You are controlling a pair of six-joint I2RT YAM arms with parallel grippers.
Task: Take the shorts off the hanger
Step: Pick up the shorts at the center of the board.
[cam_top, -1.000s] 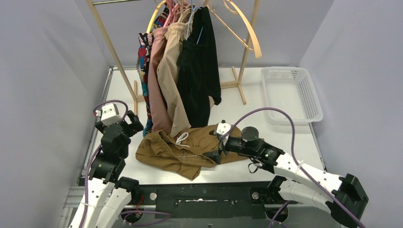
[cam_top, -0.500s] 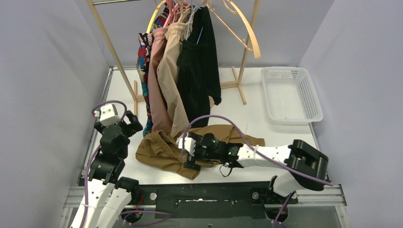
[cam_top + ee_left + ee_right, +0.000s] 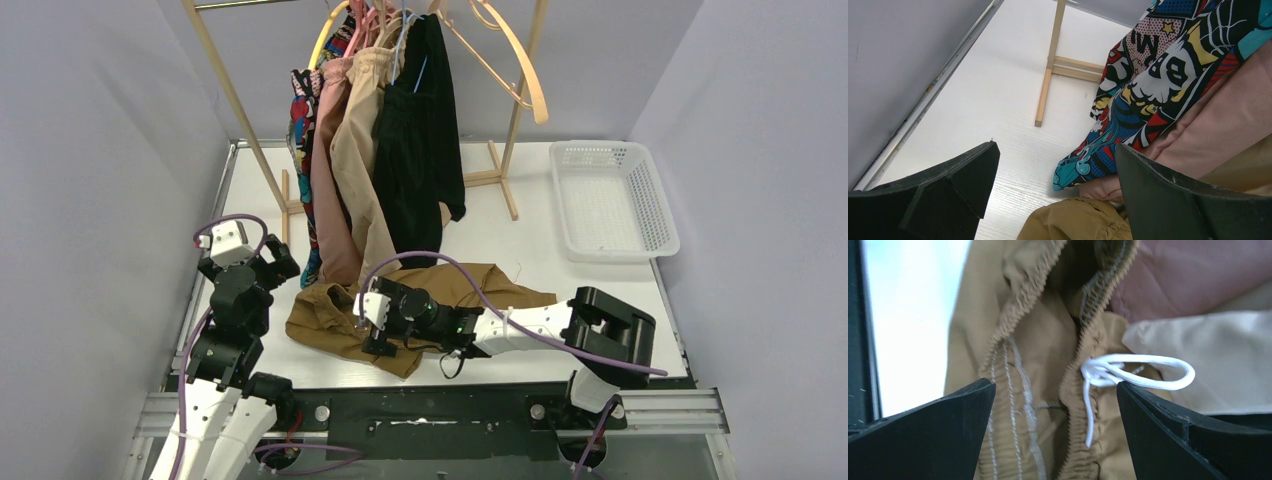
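Left arm [image 3: 235, 320] & right arm [image 3: 525, 325]: white shells on lower links, black housings at joints, white block nr each wrist. Purple cable [image 3: 420, 254] loops along each. Left end effector [image 3: 1055, 150] & right end effector [image 3: 1055, 385]: fingers matte black, wedge-shaped, edges w/ pale specks. Silver bolts [image 3: 322, 412] by the bases.

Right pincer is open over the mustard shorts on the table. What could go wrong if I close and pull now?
1. The right pincer is open around the white drawstring; it may grab only string, not the mustard shorts.
2. The beige shorts lie beside one finger and could get pinched too.
3. The arm's purple cable loops near the hanging black shorts and might snag.
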